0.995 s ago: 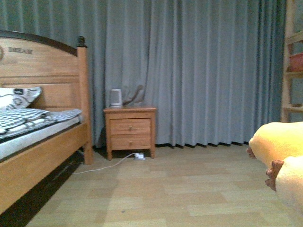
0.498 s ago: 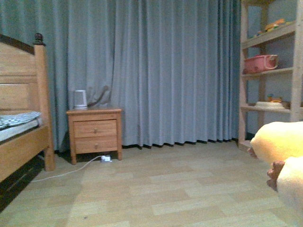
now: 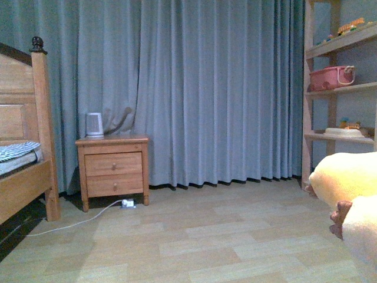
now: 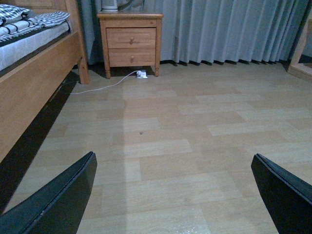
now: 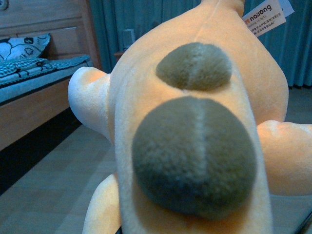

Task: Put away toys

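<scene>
The orange-yellow plush animal point(image 3: 353, 200) hangs at the far right of the front view, above the floor, with a reddish-brown paw tip point(image 3: 340, 214) showing. In the right wrist view the plush animal point(image 5: 195, 146) fills the frame, with two grey-brown patches and a white tag point(image 5: 265, 17). My right gripper is shut on it and hidden beneath it. My left gripper point(image 4: 175, 195) is open and empty, its black fingers point(image 4: 63, 195) wide apart above bare wood floor.
A wooden shelf unit point(image 3: 339, 88) at the right holds a pink basket point(image 3: 333, 76) and small toys. A nightstand point(image 3: 113, 168) with a white box-like device stands against the grey curtain point(image 3: 218, 88). A bed point(image 3: 26, 171) is at the left, with a white cable point(image 3: 76, 221) on the floor.
The front view has swung to the right: the bed and nightstand slid left and the shelf unit came into view. The plush animal stays at the right edge.
</scene>
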